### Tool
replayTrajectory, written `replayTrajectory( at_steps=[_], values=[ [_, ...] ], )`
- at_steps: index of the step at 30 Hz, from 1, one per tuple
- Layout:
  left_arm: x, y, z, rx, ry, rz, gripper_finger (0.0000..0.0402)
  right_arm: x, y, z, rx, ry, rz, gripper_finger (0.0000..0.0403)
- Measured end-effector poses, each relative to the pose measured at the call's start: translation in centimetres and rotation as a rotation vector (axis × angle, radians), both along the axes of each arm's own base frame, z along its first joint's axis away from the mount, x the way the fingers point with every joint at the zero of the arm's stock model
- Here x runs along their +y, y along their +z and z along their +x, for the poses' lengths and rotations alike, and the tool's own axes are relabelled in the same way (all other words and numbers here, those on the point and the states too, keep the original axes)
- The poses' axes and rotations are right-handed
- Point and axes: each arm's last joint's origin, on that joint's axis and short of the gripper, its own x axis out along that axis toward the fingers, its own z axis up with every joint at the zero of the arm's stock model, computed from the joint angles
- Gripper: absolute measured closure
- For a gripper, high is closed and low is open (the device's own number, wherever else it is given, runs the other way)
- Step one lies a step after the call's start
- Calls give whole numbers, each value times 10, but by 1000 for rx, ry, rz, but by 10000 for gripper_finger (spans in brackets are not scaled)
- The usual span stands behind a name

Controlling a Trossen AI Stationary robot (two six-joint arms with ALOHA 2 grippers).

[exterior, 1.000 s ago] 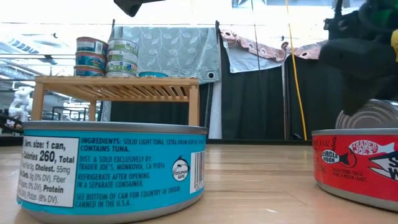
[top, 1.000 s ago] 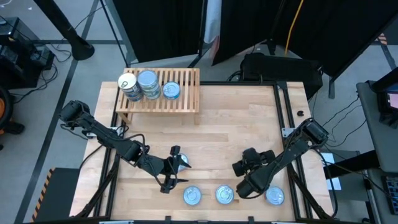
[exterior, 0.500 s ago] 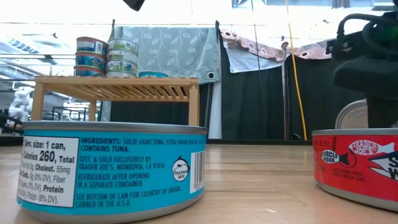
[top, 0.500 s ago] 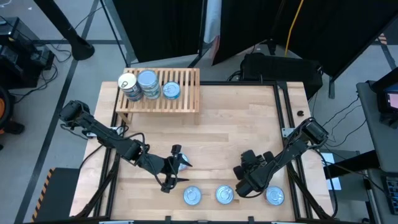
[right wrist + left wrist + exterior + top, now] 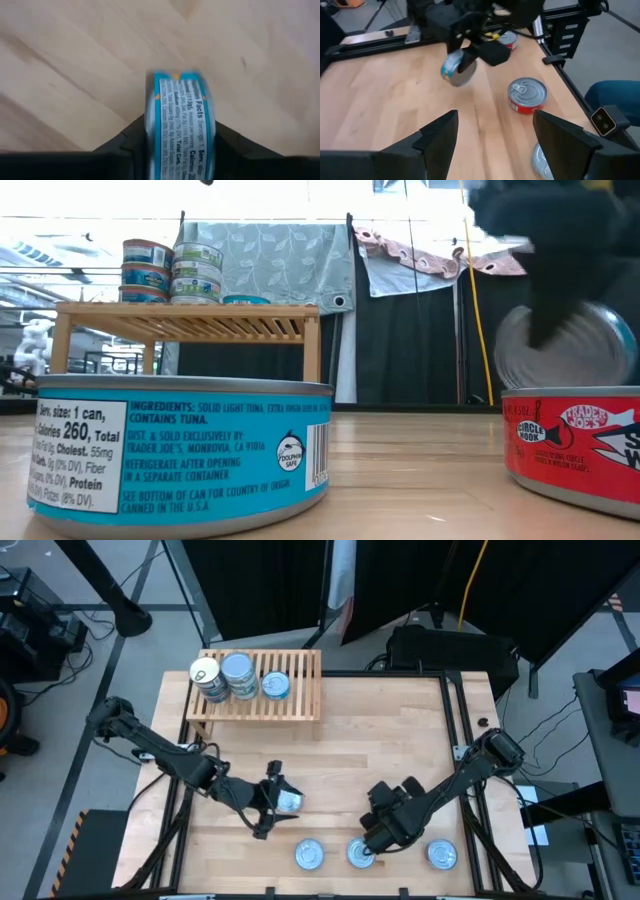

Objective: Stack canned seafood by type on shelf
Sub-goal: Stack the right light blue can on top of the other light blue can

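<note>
While gripped on edge between the pads of the right end effector (image 5: 366,840), one blue-labelled tin (image 5: 182,125) is held just above the surface (image 5: 380,740). Rigid, smooth metal is judged slip-prone; the flat faces suit clamping. The left end effector (image 5: 270,802) is held open, empty, nearby.

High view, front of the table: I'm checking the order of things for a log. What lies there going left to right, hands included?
Left hand, open → three silver-topped round tins → right hand, shut on a blue-labelled tin → silver-topped round tin at the right.
</note>
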Motion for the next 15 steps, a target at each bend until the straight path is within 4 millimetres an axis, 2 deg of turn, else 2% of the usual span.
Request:
replayTrajectory(
  at_steps=[6, 11, 15],
  values=[
    [20, 26, -32, -12, 123, -36, 136, -13, 41, 32, -82, 186, -105, 280],
    [38, 46, -61, -36, 212, -82, 136, -34, 83, 57, -146, 293, -213, 271],
    [44, 56, -76, -70, 217, -134, 136, -53, 115, 75, -180, 390, -351, 271]
  ],
)
